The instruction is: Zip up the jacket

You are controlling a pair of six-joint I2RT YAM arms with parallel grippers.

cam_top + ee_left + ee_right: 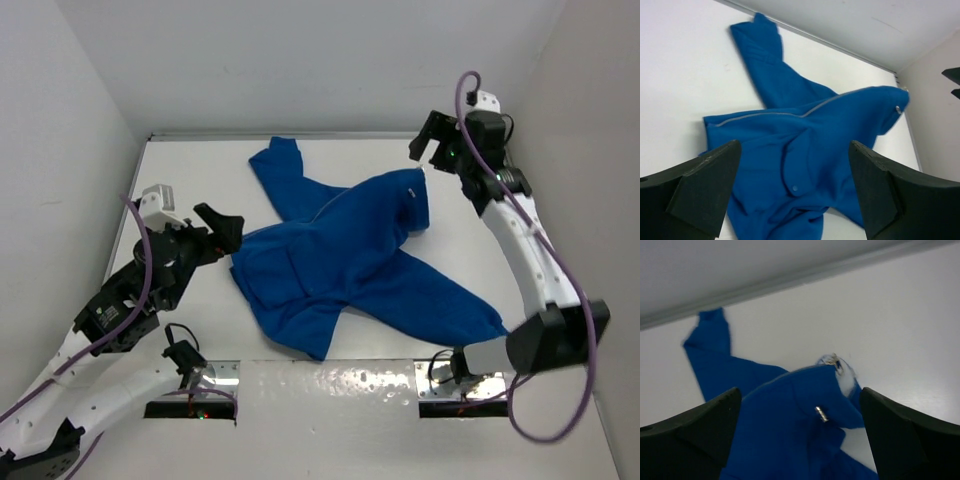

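The jacket (350, 255) lies flat in the middle of the table (190, 165). Its collar (415, 190) points to 2 o'clock and its hem to 8 o'clock. One sleeve (280, 170) reaches toward 11 o'clock, the other (440, 300) toward 4 o'clock. The zipper (320, 208) shows as one grey line from hem to collar.

The left gripper (226, 228) sits at 9 o'clock, high above the table and clear of the hem, fingers (705, 185) spread with nothing between them. The right gripper (428, 145) hangs at 1 o'clock, near the collar, fingers (700, 430) spread wide and clear of the cloth.
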